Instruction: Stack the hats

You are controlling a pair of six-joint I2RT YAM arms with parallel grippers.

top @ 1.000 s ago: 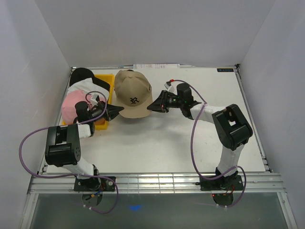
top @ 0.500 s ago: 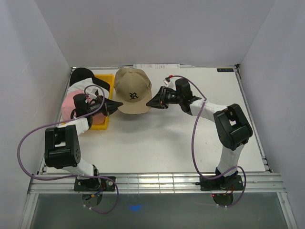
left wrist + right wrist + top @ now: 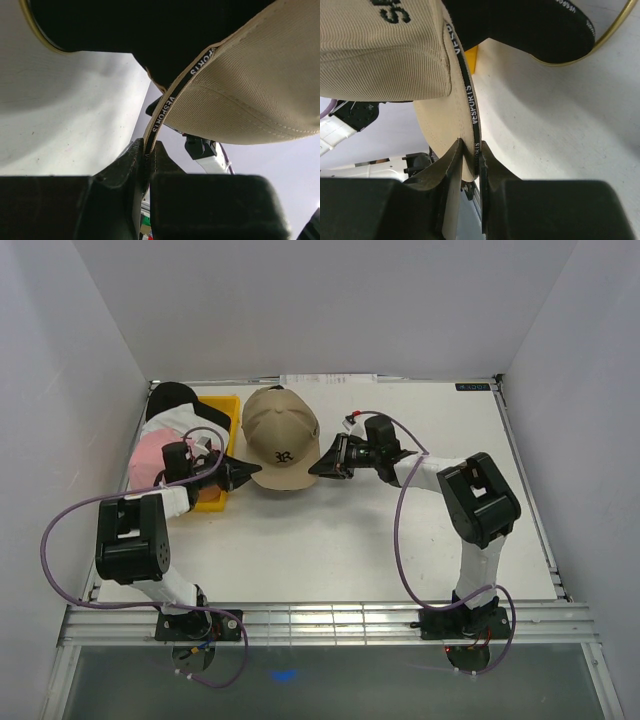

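Left tool point(image 3: 146, 150) pinches the tan cap point(image 3: 281, 435) by the black inner band at its left rim; right tool point(image 3: 470, 150) pinches the same band on the opposite rim. Yellow tray point(image 3: 213, 502) at worktop point(image 3: 400, 540) back-left: pink cap point(image 3: 150, 455), white cap point(image 3: 180, 422) and black cap point(image 3: 170, 395) piled over its left side. Tan cap sits between the tools, just right of the tray. It is ribbed fabric with a black letter logo on front and white lettering on the band.
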